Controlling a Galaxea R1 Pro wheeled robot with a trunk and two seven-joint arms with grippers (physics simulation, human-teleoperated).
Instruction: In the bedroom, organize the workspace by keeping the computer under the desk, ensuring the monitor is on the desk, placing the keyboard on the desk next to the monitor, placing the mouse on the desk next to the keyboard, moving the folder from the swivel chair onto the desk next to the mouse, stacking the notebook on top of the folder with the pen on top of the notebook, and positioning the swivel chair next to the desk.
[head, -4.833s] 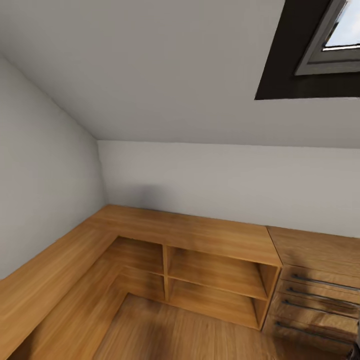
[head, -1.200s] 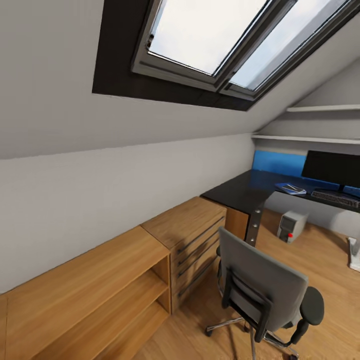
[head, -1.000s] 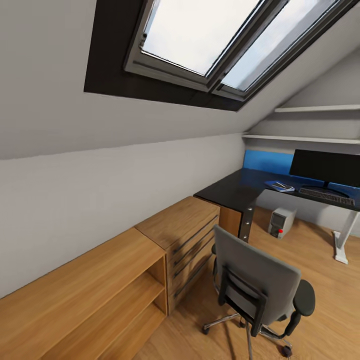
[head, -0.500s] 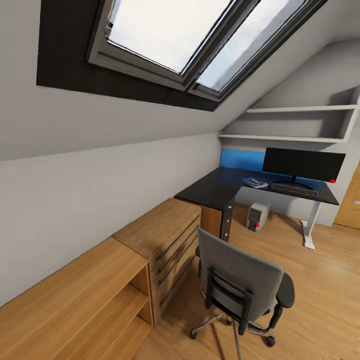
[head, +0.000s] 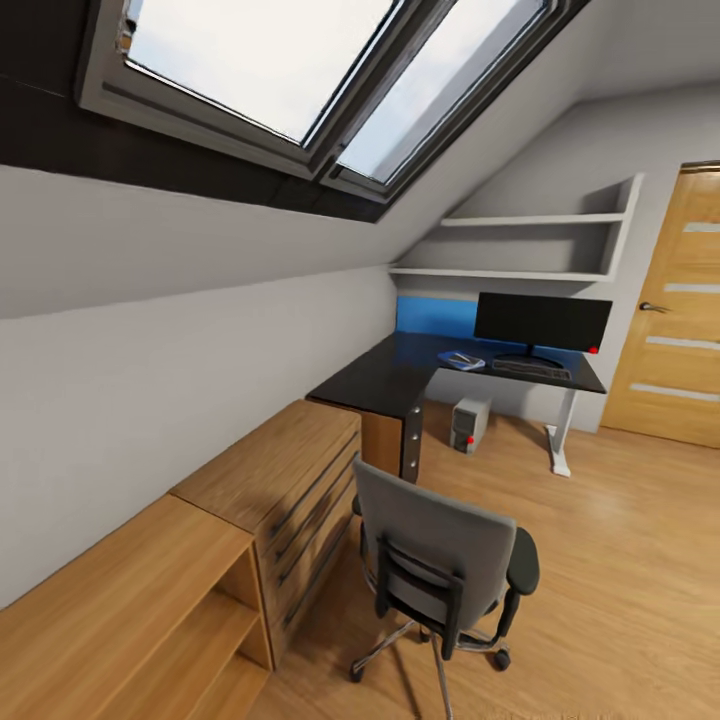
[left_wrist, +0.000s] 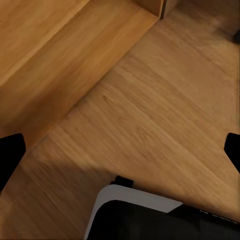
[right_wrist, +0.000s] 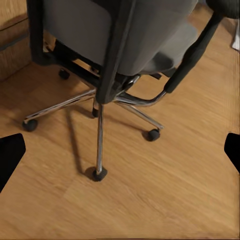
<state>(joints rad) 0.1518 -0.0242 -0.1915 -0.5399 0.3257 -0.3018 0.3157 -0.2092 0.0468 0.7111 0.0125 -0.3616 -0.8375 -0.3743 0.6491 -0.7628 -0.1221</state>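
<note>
The swivel chair (head: 440, 560) stands on the floor with its grey back toward me, hiding its seat; its chrome base (right_wrist: 100, 102) lies ahead of my open right gripper (right_wrist: 120, 152). Beyond it is the black-topped desk (head: 375, 385). On the desk are the monitor (head: 543, 322), the keyboard (head: 530, 368) in front of it, and a small flat blue-and-pale thing (head: 460, 360) to the keyboard's left. The computer (head: 468, 424) sits on the floor under the desk. Folder, mouse and pen cannot be made out. My left gripper (left_wrist: 120, 152) hangs open over bare floor.
A low light-wood cabinet (head: 260, 480) with drawers and open shelves runs along the left wall under the sloped ceiling and skylight (head: 300, 70). A wooden door (head: 668, 350) is at the right. Wall shelves (head: 520, 245) hang above the desk. Part of my base (left_wrist: 150, 215) shows.
The head view has swung right, from the cabinet corner to the desk, chair and door. The things themselves have not moved.
</note>
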